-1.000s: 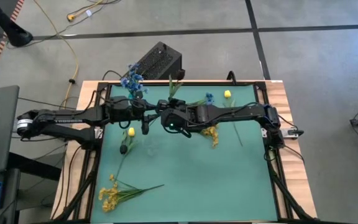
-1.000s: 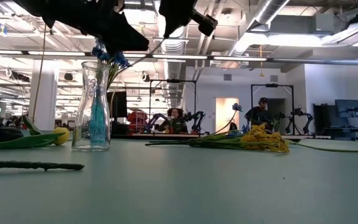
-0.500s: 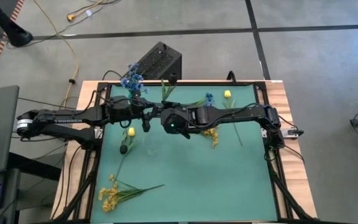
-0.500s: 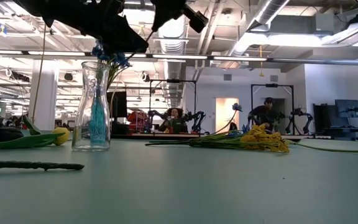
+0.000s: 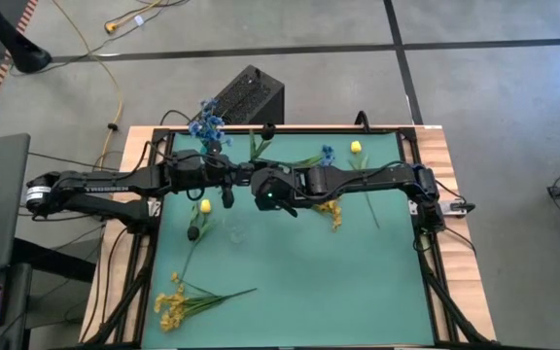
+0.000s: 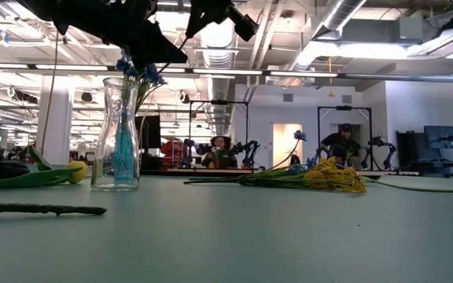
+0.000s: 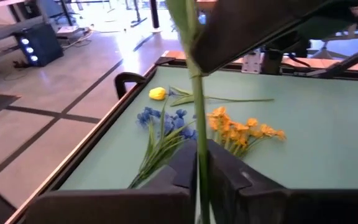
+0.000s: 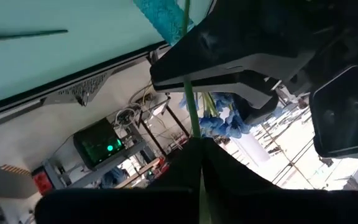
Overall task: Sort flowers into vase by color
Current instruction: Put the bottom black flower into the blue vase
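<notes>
A clear glass vase (image 6: 116,134) stands on the green mat with a blue spray (image 6: 134,72) in a blue vase behind it. Above it both grippers meet on one flower: a thin green stalk (image 7: 197,112) with a dark bud (image 5: 258,146) at its top. My left gripper (image 5: 229,181) comes from the table's left and is shut on the stalk. My right gripper (image 5: 259,185) comes from the right and is also shut on it. In the low view the stalk (image 6: 163,67) runs down toward the vase mouth. Whether its end is inside, I cannot tell. My left gripper pinches the green stalk (image 7: 199,163) between its two fingers. The fingers come about level from the table's left and lie across the stalk, which stands roughly upright and clear of the table. My right gripper pinches the same stalk (image 8: 196,127) between its two fingers, close beside the left gripper. It comes from the table's right, slanting a little downward, and its fingers lie across the stalk.
On the mat lie a yellow bud (image 5: 204,206) near the vase, a yellow spray (image 5: 173,301) at the near left, blue (image 5: 327,153) and yellow (image 5: 331,210) sprays at the middle right, and a yellow bud (image 5: 356,147) at the far edge. A black box (image 5: 251,92) sits beyond the table.
My right gripper has turned at the wrist while staying over the vase. The stalk's top has tipped toward the table's left.
</notes>
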`<move>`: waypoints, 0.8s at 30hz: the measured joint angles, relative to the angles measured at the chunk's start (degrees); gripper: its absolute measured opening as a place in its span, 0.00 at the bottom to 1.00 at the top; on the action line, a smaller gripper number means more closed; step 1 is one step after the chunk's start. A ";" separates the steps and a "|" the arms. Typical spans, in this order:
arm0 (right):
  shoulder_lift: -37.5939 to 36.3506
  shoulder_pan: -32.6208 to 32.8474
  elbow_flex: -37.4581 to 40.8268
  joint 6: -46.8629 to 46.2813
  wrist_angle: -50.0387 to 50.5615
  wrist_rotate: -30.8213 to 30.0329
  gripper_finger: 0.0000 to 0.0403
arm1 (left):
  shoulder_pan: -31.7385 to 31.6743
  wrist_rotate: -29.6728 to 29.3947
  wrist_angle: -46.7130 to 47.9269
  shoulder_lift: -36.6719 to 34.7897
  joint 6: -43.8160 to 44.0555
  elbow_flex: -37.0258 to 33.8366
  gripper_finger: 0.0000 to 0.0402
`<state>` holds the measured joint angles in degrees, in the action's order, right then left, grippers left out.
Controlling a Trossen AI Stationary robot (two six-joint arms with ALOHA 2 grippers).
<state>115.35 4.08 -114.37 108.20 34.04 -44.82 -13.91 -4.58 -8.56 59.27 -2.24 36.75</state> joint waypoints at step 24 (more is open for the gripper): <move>0.09 -0.57 0.00 -34.51 7.97 3.48 0.53 | -0.37 -14.34 -4.97 -11.62 -6.01 -0.06 0.00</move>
<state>115.44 3.51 -114.37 73.69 42.01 -41.34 -14.28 -18.92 -13.53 47.64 -8.25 36.69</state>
